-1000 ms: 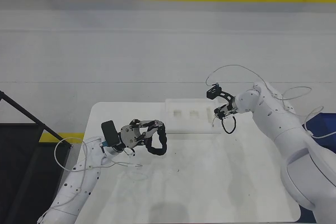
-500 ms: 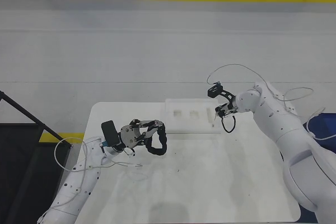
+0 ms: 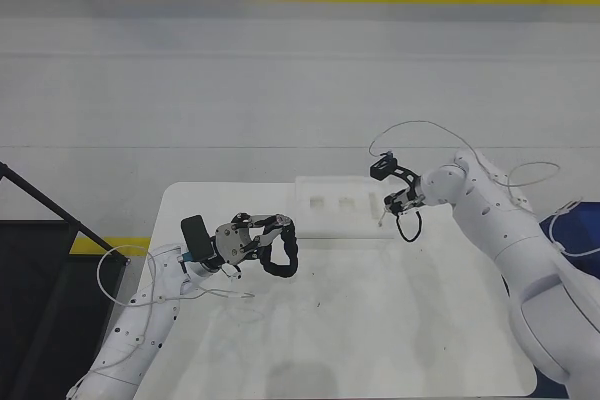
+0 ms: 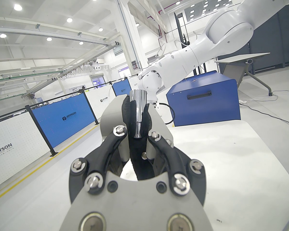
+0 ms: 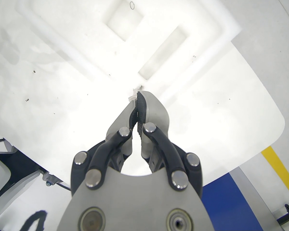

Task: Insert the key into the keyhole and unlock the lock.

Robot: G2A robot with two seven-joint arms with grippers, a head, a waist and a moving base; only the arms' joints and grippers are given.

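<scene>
My left gripper [image 4: 135, 103] is shut on the lock's chrome cylinder [image 4: 137, 114], which stands up between the pads with black cable behind it. From above, the lock's black cable loop [image 3: 282, 256] hangs off that gripper [image 3: 263, 232] over the table's left side. Above the near edge of a white foam tray [image 5: 86, 49], my right gripper [image 5: 137, 96] is shut, and a small pale piece, apparently the key [image 5: 134, 95], pokes out at its tips. In the top view this gripper [image 3: 384, 211] hovers by the tray's right end [image 3: 345, 205].
The white table [image 3: 380, 320] has open room in its middle and front. The foam tray holds several shallow rectangular recesses [image 5: 162, 51]. A blue cabinet [image 4: 202, 102] stands on the floor beyond the table's right side.
The right wrist has shifted slightly, staying over the tray's right end. The left arm with the lock has not moved.
</scene>
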